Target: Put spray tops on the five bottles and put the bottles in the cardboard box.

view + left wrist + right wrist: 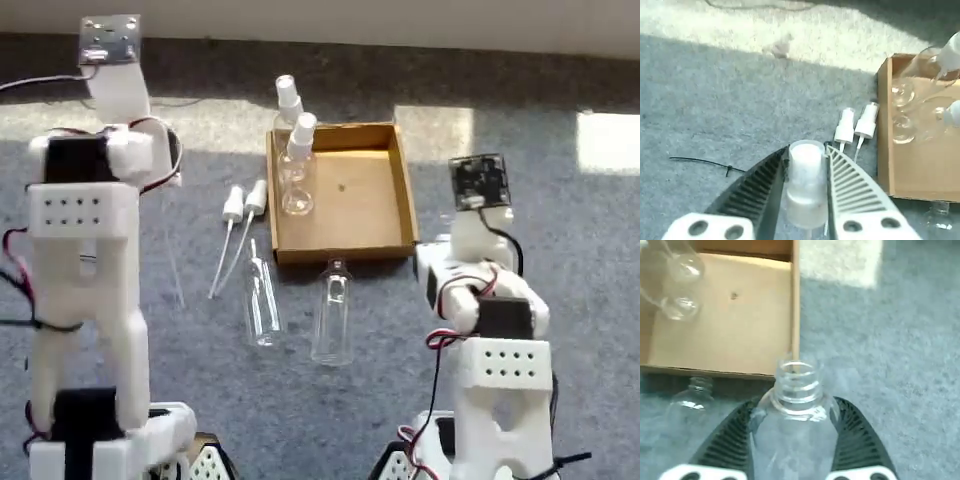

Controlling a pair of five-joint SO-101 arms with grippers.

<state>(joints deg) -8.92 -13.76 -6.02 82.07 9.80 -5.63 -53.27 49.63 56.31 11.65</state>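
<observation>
Our left gripper squeezes 1 spray top between its fingers, out to the side of the box. Our right gripper hugs 1 open bottle, just off the box's near corner. 2 bottles with tops stand inside the box, in its far corner. 2 loose tops lie just beside the box. 2 bare bottles lie on the carpet in front of the box.
</observation>
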